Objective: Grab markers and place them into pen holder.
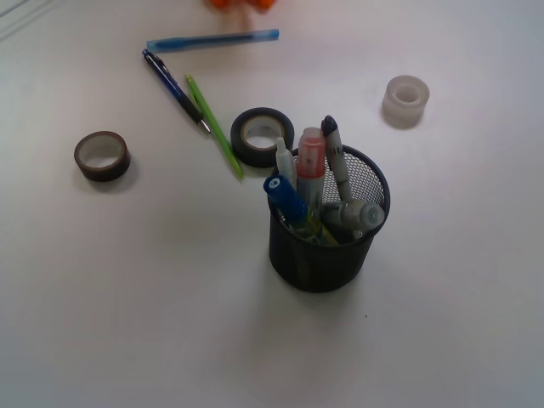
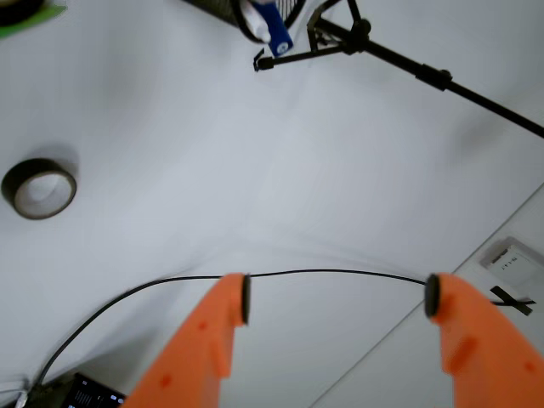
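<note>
The black wire-mesh pen holder (image 1: 327,234) stands upright on the white table (image 1: 127,314) and already holds the markers (image 1: 311,166): a red-bodied one upright near its middle, a dark-tipped one (image 1: 336,157) leaning toward its right rim, a blue-capped one (image 1: 285,197) tilted over its left rim, and a clear-capped one (image 1: 357,214) lying low against the right wall. Just behind the holder sits a dark roll of tape (image 1: 263,134), with a slim green pencil (image 1: 212,125) and a blue pen (image 1: 176,89) to the holder's upper left. A brown tape roll (image 1: 102,155) lies well to its left. In the wrist view the orange gripper (image 2: 337,293) hangs over bare table, well apart from the holder, jaws spread wide and holding nothing.
</note>
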You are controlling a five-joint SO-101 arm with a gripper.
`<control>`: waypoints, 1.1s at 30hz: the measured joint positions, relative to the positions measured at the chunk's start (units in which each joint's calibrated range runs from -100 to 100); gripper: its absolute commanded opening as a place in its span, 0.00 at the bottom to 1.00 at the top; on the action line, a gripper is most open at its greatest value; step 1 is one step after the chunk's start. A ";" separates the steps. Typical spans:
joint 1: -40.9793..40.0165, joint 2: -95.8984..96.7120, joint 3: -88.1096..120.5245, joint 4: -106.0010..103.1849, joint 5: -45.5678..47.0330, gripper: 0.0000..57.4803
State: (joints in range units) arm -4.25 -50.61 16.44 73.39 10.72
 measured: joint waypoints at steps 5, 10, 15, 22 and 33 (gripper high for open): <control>0.52 -19.86 36.93 -21.94 0.34 0.42; 0.37 -33.80 63.16 -30.93 1.27 0.42; 0.15 -43.12 77.18 -32.05 0.54 0.42; 0.59 -47.21 81.67 -31.79 -5.96 0.41; 5.77 -47.65 81.13 -18.57 -12.50 0.03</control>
State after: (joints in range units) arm 1.52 -98.26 97.57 54.82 -1.78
